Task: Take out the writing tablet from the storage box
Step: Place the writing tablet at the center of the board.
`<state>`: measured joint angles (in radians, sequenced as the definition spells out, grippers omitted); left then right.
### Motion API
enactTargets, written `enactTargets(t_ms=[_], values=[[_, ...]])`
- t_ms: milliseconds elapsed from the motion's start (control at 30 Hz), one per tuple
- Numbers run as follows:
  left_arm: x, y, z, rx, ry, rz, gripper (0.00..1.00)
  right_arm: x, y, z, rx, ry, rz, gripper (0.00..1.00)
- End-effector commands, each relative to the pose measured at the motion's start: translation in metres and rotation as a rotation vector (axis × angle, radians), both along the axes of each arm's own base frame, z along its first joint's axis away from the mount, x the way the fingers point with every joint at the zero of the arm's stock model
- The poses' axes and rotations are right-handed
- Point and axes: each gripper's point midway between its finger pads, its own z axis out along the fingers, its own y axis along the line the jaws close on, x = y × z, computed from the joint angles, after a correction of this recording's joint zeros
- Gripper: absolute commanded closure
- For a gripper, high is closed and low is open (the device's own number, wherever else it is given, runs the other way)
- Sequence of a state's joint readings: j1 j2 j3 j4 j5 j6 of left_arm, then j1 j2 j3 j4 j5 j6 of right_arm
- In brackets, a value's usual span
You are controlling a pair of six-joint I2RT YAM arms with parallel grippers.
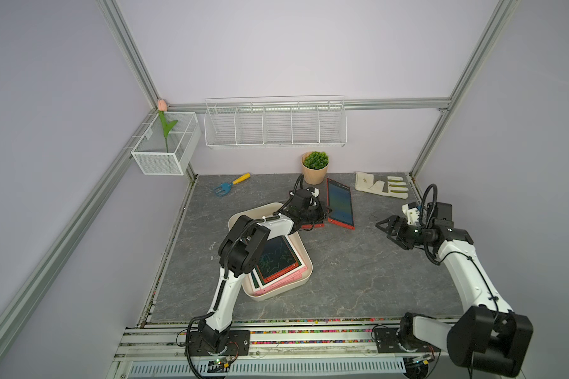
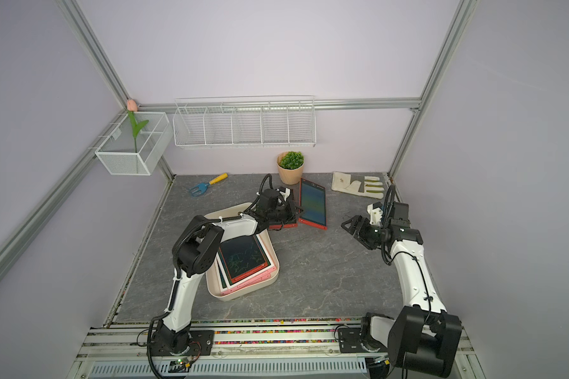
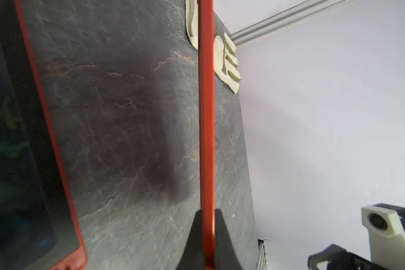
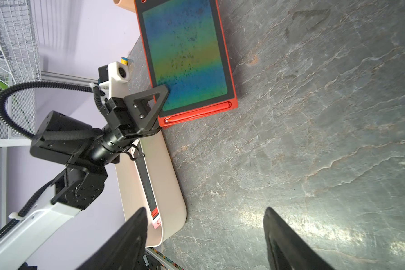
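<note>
Left gripper [image 3: 206,224] is clamped on the long edge of a red tablet [image 1: 340,203], held past the far end of the box [image 1: 304,262], its lower edge by the table [image 1: 358,262]. Another red tablet [image 1: 312,225] lies beneath the gripper. More tablets [image 1: 278,257] sit stacked in the box. Right gripper [image 1: 386,231] hangs open, well apart.
</note>
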<state>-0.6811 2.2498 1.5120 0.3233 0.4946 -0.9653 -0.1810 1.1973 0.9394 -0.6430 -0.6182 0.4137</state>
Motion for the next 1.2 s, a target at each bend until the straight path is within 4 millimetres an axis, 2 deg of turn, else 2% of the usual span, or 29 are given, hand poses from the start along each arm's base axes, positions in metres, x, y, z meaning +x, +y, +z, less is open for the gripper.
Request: enactTargets(t_ms=[0, 133, 333, 700, 833, 1033, 1167], values=[[0.012, -0.004, 0.0, -0.008, -0.017, 0.044, 1.0, -0.006, 0.003, 0.002, 0.004, -0.026, 0.024, 0.21], [0.021, -0.001, -0.011, 0.0, -0.006, 0.097, 0.99, -0.009, 0.007, 0.001, 0.023, -0.033, 0.041, 0.21], [0.03, -0.01, -0.022, -0.013, 0.013, 0.103, 0.97, -0.012, 0.015, 0.003, 0.046, -0.05, 0.076, 0.22], [0.031, -0.012, -0.046, 0.009, 0.09, 0.107, 0.87, -0.013, 0.02, 0.005, 0.049, -0.061, 0.097, 0.22], [0.03, -0.016, -0.056, 0.029, 0.121, 0.087, 0.86, -0.014, 0.023, 0.007, 0.051, -0.067, 0.11, 0.22], [0.029, -0.017, -0.059, 0.031, 0.142, 0.08, 0.76, -0.015, 0.026, 0.007, 0.052, -0.068, 0.122, 0.22], [0.029, -0.015, -0.06, 0.047, 0.141, 0.083, 0.74, -0.015, 0.027, 0.007, 0.047, -0.07, 0.122, 0.22]])
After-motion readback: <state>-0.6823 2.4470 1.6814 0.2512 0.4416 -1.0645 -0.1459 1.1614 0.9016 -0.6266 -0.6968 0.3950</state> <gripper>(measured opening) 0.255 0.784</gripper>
